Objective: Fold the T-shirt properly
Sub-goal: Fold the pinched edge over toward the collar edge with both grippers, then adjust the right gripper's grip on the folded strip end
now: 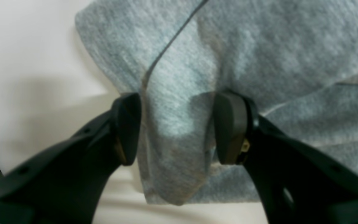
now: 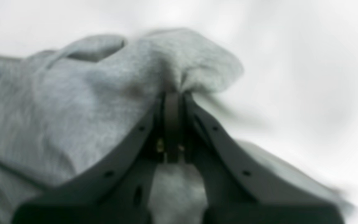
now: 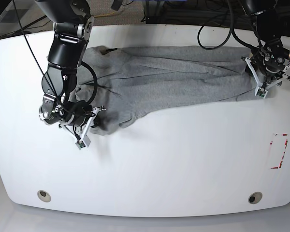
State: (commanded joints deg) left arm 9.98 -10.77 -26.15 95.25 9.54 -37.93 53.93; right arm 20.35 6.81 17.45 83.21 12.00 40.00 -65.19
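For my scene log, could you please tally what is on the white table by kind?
T-shirt: 1
End effectors: 2, left end effector and right end effector
Round holes in the table: 2
Red tape outline: 1
Total: 6

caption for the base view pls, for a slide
Two arms stretch the grey T-shirt across the white table, right gripper and left gripper at opposite ends.
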